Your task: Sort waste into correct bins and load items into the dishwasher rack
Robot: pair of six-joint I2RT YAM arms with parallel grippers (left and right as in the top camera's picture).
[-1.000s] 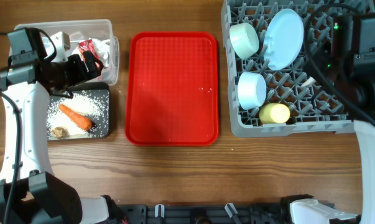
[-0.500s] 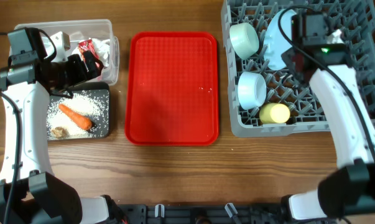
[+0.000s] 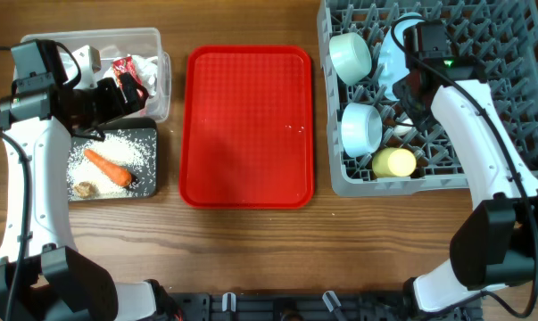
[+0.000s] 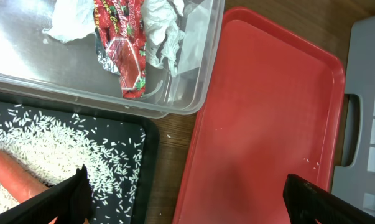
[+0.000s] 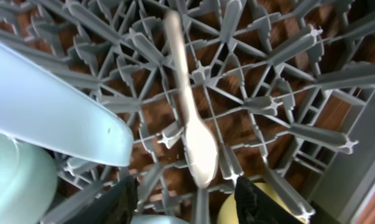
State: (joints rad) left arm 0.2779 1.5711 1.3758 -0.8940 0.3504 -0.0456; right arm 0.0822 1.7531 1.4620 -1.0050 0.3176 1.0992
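The grey dishwasher rack holds the mint-green bowl, pale blue plate, pale blue bowl and yellow cup. My right gripper hangs over the rack beside the plate. In the right wrist view it is open, and the white spoon lies on the rack grid just beyond its fingers. My left gripper is open and empty over the edge of the clear tub. That tub holds the wrapper and tissue. The black tub holds carrot, rice and brown scrap.
The flat red tray lies between the tubs and the rack with nothing on it. Bare wooden table runs along the front edge. The right arm crosses over the rack's middle and covers part of the plate.
My right arm has swung left from the rack's right side to over the plate and spoon. The left arm and everything in the tubs have not moved.
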